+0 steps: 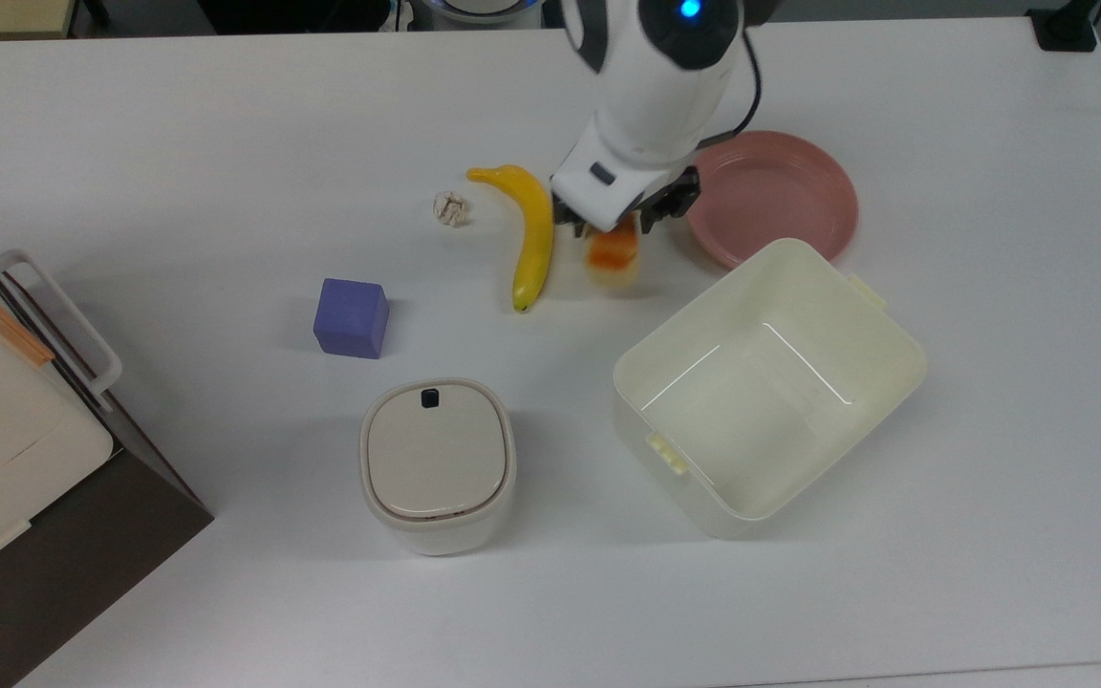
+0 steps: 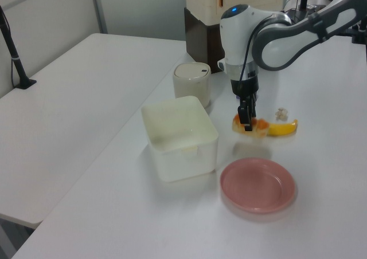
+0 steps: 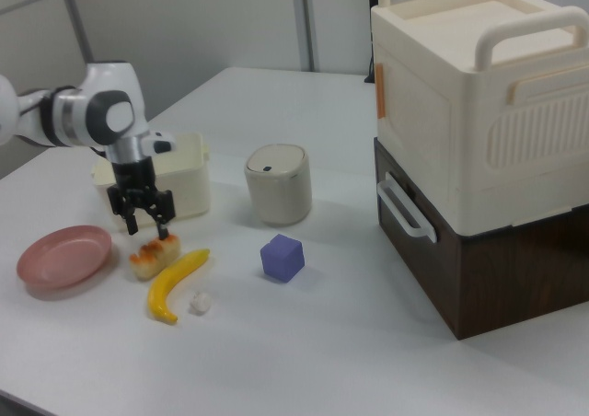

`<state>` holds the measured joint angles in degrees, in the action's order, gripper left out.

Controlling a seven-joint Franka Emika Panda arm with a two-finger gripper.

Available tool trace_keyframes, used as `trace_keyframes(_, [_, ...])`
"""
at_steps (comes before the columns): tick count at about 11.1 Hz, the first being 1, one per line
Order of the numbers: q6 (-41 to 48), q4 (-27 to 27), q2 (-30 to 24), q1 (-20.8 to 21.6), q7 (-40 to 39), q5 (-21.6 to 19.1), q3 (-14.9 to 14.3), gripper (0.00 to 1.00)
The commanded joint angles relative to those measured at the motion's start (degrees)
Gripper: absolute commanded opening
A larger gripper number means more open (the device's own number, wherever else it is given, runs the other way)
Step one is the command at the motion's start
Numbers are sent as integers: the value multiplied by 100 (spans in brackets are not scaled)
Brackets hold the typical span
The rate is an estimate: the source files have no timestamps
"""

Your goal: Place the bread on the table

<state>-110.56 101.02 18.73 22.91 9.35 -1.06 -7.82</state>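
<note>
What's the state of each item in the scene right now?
bread: released from the tool, beside the banana, off the plate
pink plate: bare
cream bin: open, nothing inside
round canister: lid on
banana: lying on the table
purple cube: resting on the table
</note>
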Motion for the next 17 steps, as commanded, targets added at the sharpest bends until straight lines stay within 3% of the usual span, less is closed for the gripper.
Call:
trace_keyframes(1, [-89,23,-79,-163,-74,18,-80,100])
trace_keyframes(5, [436,-415,-352,-321,-319,9,-501,100])
trace_keyframes(6, [613,-565,-466,-409,-277,18,-510,100])
trace_keyframes(8, [694,-776,-904,-1056,-512,53,-423,100])
trace_keyframes(10, [798,-812,-1265,-1410,-646,79,-396,100])
trace_keyframes(13, [1535,-882,-1363,-1482,-637,509,-353,100])
trace_keyframes(17, [1740,-926,-1469,-1587,-663,510,-335,100])
